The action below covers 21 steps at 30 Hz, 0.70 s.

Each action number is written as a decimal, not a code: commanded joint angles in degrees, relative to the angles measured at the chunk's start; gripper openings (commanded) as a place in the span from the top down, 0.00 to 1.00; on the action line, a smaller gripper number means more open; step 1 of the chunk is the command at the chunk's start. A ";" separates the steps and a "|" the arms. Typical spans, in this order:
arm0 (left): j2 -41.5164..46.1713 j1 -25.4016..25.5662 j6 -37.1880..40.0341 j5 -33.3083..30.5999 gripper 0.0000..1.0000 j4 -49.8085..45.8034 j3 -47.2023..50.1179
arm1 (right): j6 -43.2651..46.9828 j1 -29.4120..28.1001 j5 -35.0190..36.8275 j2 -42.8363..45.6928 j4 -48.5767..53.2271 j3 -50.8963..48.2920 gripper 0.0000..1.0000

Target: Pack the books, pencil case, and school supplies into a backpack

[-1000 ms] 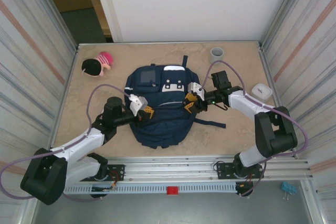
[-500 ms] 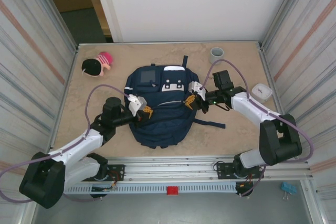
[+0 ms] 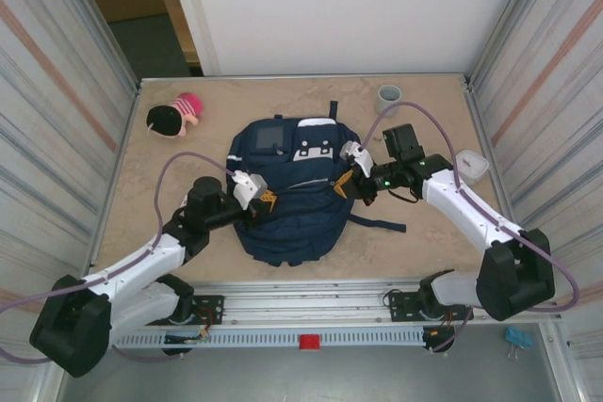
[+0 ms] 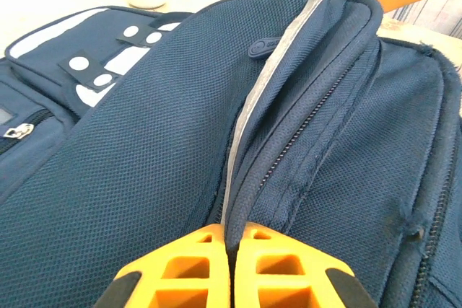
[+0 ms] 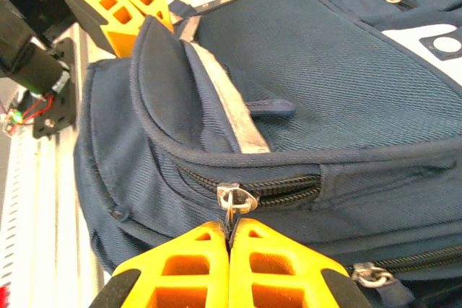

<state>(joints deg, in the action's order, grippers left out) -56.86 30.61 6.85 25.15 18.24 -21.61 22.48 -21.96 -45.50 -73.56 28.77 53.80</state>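
We pinch backpack [image 3: 287, 218] fabric fold in left gripper [image 4: 231, 239] to brace it; right gripper [image 5: 229, 236] clamps zipper pull [image 5: 232, 198], ready to run zipper

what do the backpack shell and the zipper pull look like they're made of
Backpack: matte woven synthetic, probably nylon or polyester; a fine grid weave shows. Zipper pull: likely metal, silvery with bright glints, pinched in the right claw.

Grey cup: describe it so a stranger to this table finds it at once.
Start at the big navy backpack in the middle of the top view. Beyond its far right corner stands the grey cup, upright and open-topped. Its neighbour, the white box, is flat and rounded and lies further right.
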 commanded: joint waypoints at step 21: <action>-3.08 11.18 3.73 -14.07 1.00 0.33 -9.91 | -45.08 -23.97 12.18 -0.13 -11.84 1.38 1.00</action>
<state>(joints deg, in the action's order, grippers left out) -59.88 40.36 9.93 11.25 10.68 -27.05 -16.58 -41.04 -29.98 -72.01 23.86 53.01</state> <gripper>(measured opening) 0.059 0.065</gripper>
